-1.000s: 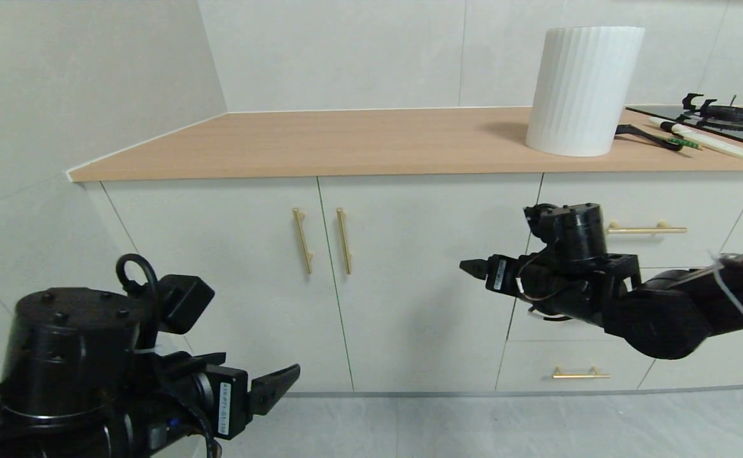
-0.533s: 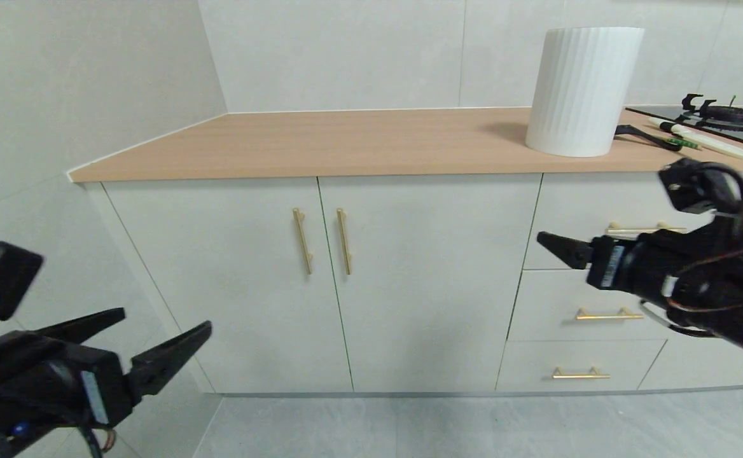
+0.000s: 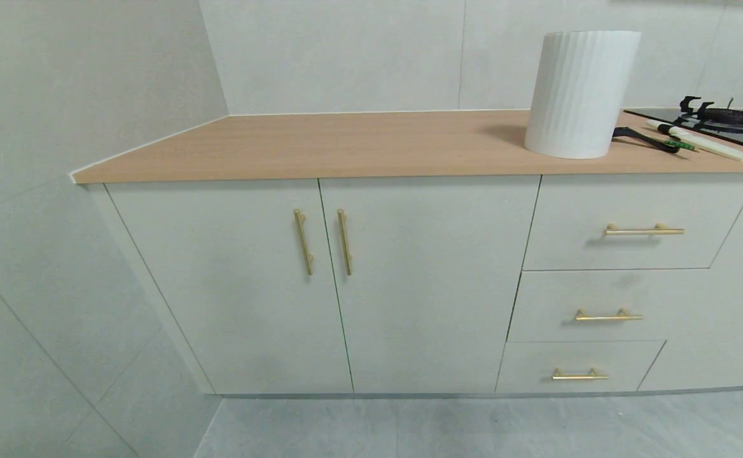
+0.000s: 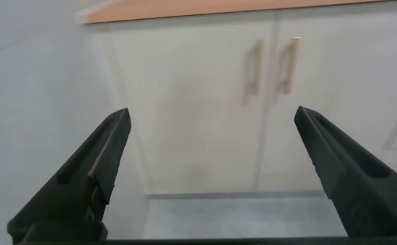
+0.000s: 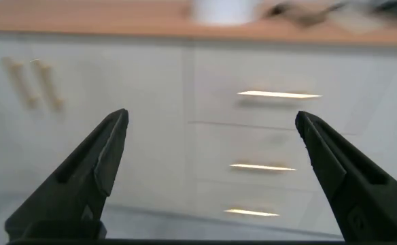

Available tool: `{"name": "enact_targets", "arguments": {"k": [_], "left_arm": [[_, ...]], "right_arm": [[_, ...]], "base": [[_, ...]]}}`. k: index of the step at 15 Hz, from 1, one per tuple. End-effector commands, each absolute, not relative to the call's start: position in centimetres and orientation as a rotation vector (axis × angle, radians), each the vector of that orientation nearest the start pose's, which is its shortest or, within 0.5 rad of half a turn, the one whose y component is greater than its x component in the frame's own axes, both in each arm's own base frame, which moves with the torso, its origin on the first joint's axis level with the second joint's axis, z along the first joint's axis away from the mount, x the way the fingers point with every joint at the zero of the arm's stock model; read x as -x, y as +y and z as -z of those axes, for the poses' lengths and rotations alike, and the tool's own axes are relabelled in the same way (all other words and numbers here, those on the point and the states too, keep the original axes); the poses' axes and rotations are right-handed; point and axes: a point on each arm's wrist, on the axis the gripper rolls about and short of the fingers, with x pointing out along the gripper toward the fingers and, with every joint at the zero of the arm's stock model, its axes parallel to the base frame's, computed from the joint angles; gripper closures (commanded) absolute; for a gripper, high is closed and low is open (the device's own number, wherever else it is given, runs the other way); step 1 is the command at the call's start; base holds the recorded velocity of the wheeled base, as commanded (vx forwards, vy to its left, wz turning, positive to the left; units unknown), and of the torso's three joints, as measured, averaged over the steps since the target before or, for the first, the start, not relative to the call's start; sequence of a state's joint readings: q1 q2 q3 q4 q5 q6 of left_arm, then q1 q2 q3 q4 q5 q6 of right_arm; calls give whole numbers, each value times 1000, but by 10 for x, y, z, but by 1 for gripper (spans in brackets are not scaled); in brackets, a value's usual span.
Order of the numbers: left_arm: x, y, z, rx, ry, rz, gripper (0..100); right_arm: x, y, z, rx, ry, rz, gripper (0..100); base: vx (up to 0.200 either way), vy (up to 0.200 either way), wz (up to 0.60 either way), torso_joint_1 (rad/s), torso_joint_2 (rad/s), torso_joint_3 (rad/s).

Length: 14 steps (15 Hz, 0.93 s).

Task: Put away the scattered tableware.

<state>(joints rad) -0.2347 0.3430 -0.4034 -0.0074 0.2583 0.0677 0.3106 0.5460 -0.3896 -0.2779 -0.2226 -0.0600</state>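
Note:
On the wooden counter (image 3: 346, 143) stands a tall white ribbed holder (image 3: 581, 92). Just to its right lie a black-handled utensil (image 3: 646, 138) and a long white utensil with a green mark (image 3: 705, 143). In the left wrist view my left gripper (image 4: 211, 116) is open and empty, facing the double cabinet doors (image 4: 273, 64) low near the wall corner. In the right wrist view my right gripper (image 5: 211, 117) is also open and empty, facing the drawers (image 5: 277, 95), with the white holder (image 5: 222, 10) above on the counter.
A black gas hob (image 3: 728, 117) sits at the counter's far right. Below are two doors with gold handles (image 3: 324, 242) and three drawers (image 3: 607, 315). A tiled wall closes the left side and grey floor (image 3: 473, 426) lies in front.
Both arms have left the head view: the left one went up and to the left, the right one off to the right. The counter's things have not moved.

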Motion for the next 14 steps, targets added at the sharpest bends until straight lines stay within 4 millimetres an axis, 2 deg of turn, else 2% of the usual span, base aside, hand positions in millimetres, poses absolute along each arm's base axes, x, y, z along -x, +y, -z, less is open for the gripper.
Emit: {"name": "enact_targets", "arguments": {"k": [1,3,5,7,10,11,12,14], "left_arm": [[51,15,-182,-38,-217,-84,0],[54,14,-178,-40,-227,-115,0],[51,11,-173,-49,-211,-161,0],[57,6,-160,-69,-231,-196,0],[49,3,-136,-78,-186,-157,0],[41,3,-122,-83,-134,-149,0],[37,3,-111,-86,-98,-138,0],[28,2,-93,-87,-61,-104,0]], "right_arm": [[60,-14,-188,99,-288,104,0],[65,-13,-195,84,-297,171,0],[74,-7,-192,53,-339,232,0],[76,-5,-174,54,-302,221,0],[60,-4,-150,-8,-209,157,0],[42,-2,-118,5,-84,95,0],[35,-2,-104,5,-53,88,0],[26,-2,-92,6,-96,65,0]], "base": [[0,0,0,0,0,0],[0,0,0,0,0,0],[0,0,0,0,0,0],[0,0,0,0,0,0],[0,0,0,0,0,0],[0,0,0,0,0,0],[0,0,0,0,0,0],[0,0,0,0,0,0]]}}
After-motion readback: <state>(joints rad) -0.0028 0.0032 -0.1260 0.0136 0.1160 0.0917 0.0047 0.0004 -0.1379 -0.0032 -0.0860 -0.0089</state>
